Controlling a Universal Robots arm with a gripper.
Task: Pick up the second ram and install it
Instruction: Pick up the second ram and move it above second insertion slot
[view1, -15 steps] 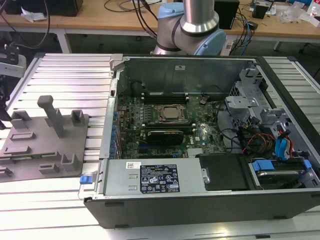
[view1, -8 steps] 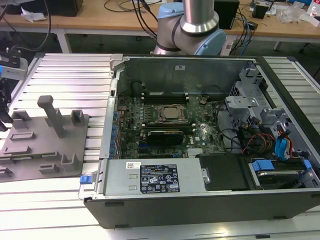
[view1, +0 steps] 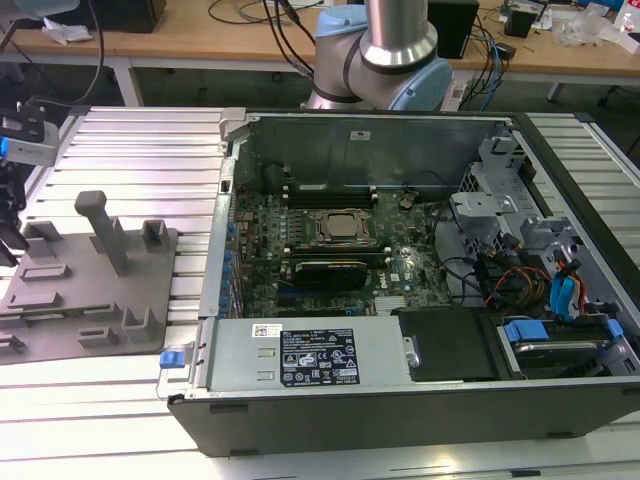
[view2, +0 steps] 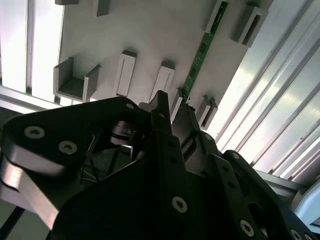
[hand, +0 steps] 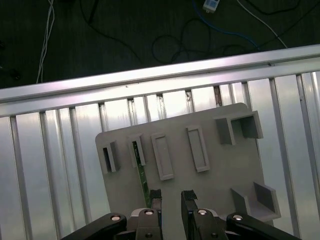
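The second ram (hand: 141, 172) is a thin green stick standing on edge in a slot of the grey tray (hand: 220, 170). My gripper (hand: 171, 200) hangs open just above the tray, with bare tray showing between its black fingers. The stick's near end reaches one fingertip (hand: 156, 196), and I cannot tell whether it lies inside the gap. In the second wrist view the ram (view2: 200, 55) runs across the tray (view2: 150, 35) to the gripper (view2: 174, 105). In the exterior view the arm's end (view1: 18, 150) sits over the tray (view1: 60, 300) at the left edge.
The open computer case (view1: 230, 360) lies to the exterior view's right of the tray, with the square CPU socket (view1: 340, 228) and long black slots (view1: 325, 195) on its board. A tall post (view1: 100, 230) and low blocks rise from the tray. Ribbed metal table (hand: 50, 165) surrounds it.
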